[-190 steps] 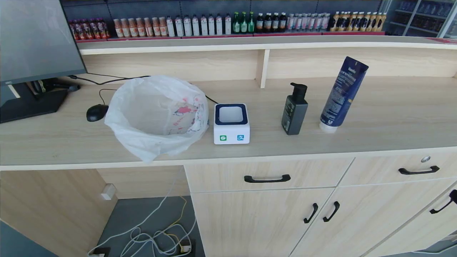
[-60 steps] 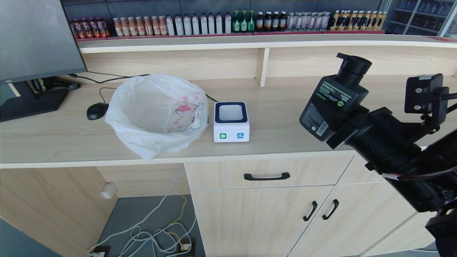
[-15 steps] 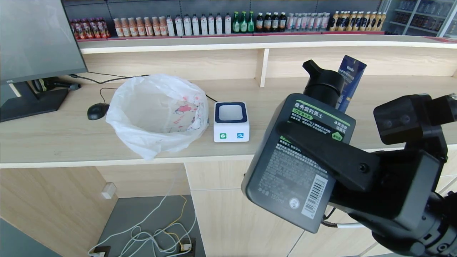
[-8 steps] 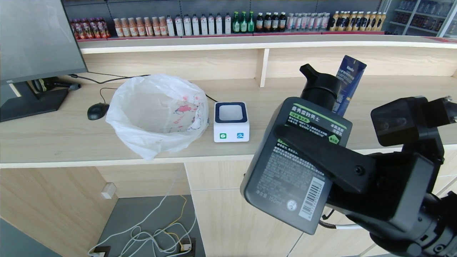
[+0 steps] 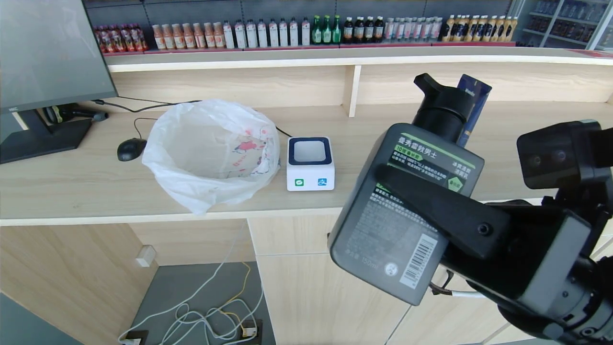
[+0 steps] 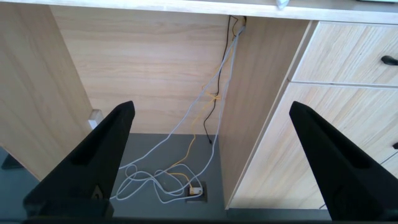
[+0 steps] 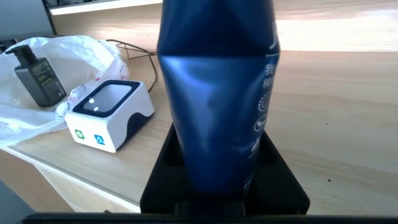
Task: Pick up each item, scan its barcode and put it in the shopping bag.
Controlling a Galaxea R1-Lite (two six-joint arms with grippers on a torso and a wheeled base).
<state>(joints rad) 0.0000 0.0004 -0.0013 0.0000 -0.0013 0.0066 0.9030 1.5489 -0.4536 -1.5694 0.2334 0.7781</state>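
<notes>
My right gripper (image 5: pixel 397 191) is shut on the dark pump bottle (image 5: pixel 378 235), held tilted high in front of the counter (image 5: pixel 72 187) with its barcode facing up toward the head view. A blue tube (image 5: pixel 471 103) stands on the counter behind it. The white scanner (image 5: pixel 310 164) sits mid-counter, and the open white shopping bag (image 5: pixel 210 153) is just left of it. In the right wrist view a blue tube (image 7: pixel 217 93) rises close above dark gripper parts, with the scanner (image 7: pixel 112 115), the bag (image 7: pixel 81 50) and a small dark pump bottle (image 7: pixel 38 78) beyond. My left gripper (image 6: pixel 210 109) hangs open below the counter.
A monitor (image 5: pixel 48 52) and a mouse (image 5: pixel 130 149) sit at the counter's left end. A raised shelf (image 5: pixel 354 62) runs along the back. Drawers and doors (image 5: pixel 297 287) front the cabinet below, and loose cables (image 5: pixel 201 316) lie on the floor.
The pump bottle left the counter in my right gripper and came up close to the head view. Over the last half second it shifted slightly right and up.
</notes>
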